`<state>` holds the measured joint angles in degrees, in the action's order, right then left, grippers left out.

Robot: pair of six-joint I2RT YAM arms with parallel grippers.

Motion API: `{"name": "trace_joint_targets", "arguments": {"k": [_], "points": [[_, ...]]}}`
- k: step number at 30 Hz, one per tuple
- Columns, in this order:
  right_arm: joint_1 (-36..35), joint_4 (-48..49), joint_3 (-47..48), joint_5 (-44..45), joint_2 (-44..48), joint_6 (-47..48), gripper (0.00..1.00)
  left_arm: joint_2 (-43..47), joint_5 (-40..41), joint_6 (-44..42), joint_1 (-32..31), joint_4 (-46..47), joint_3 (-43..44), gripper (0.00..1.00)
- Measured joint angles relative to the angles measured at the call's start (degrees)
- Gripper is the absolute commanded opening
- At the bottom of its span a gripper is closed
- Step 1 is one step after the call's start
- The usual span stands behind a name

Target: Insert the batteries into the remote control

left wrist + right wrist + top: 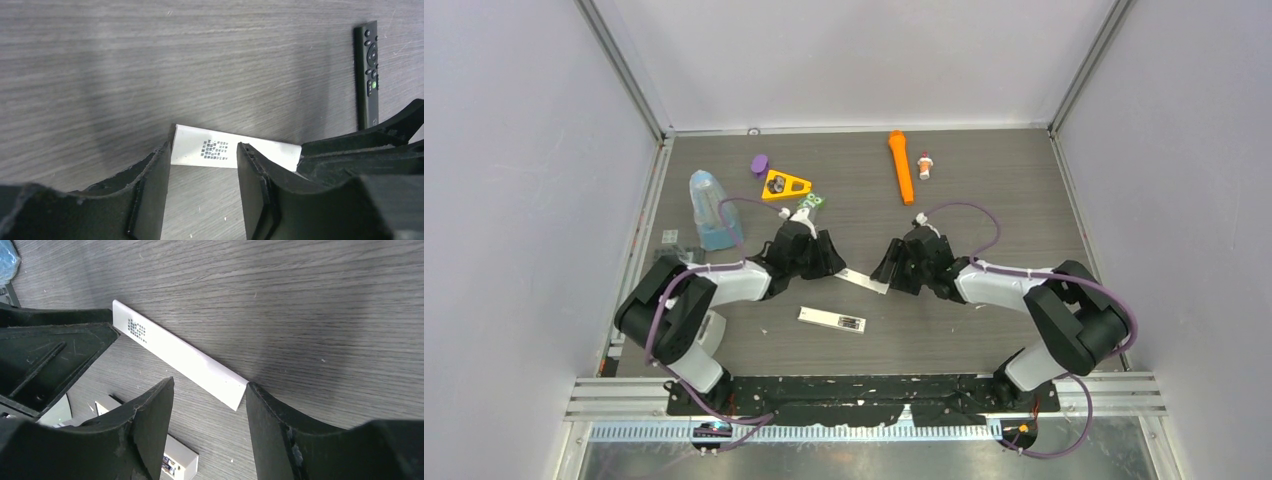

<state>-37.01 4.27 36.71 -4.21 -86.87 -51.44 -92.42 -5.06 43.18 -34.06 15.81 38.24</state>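
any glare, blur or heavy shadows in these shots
Top external view: even light, sharp, only soft shadows. Left wrist view: the left gripper slightly soft up close, the print on the thin white flat strip beyond it fairly crisp. Right wrist view: mild sheen along that strip, a broad soft shadow on the grey wood-grain table.

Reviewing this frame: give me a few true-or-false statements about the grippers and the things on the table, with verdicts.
1. A thin white strip lies on the table between the two grippers. True.
2. The left gripper is shut on a battery. False: it is open, gripping nothing.
3. The right gripper is clamped tight on the strip. False: it is open, the strip's end in the gap.
4. An orange flashlight lies at the table's far side. True.
5. A remote control with buttons lies flat on the table. True.
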Motion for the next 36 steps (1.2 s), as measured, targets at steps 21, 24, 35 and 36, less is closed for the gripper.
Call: {"name": "trace_joint_targets", "arguments": {"k": [21, 24, 35, 36], "points": [[-1.4, -5.7, -8.5, -5.7, 13.1, -0.2, 0.59, 17.7, -7.6, 7.3, -5.6, -6.4, -6.7, 0.47], [-2.0, -5.3, -9.6, -6.5, 15.1, -0.5, 0.59, 20.1, -7.6, 8.2, -7.4, -8.1, -7.9, 0.47], [-5.6, -1.5, -14.1, -7.8, 15.8, -3.0, 0.59, 27.4, -7.5, 10.8, -11.2, -11.0, -12.0, 0.41], [-5.6, -1.0, -14.2, -7.8, 15.7, -3.3, 0.59, 27.4, -7.5, 10.9, -11.3, -11.0, -12.4, 0.4]]}}
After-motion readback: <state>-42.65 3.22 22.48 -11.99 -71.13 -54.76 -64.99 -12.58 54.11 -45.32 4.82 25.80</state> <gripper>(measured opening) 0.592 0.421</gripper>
